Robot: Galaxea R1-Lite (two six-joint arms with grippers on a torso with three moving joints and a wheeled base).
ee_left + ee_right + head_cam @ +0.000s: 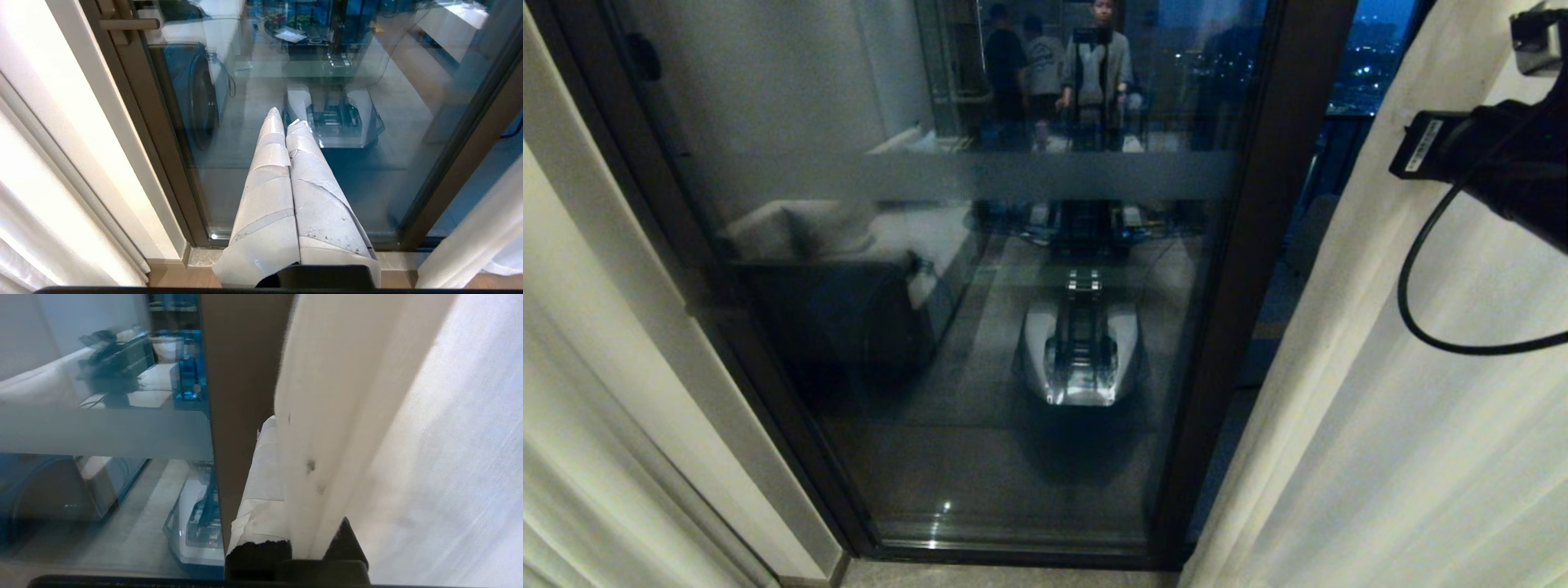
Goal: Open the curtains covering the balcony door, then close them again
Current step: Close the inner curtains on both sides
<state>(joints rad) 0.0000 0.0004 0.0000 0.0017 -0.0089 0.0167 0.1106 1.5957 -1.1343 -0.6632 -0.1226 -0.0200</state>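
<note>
Curtains parted to left and right, door glass bare between, right gripper clamping right curtain's edge, left gripper clenched, empty.

Head, wrists near balcony door

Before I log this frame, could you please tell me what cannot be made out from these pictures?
- Right pincer: in the right wrist view the right curtain covers its far finger; in the head view its back is cut off by the picture's edge.
- Left pincer: absent from the head view.
- Curtain tops and rail: cut off in every view.
- Left curtain: its hem is out of frame.
- Balcony behind the balcony door: masked by room reflections.
</note>
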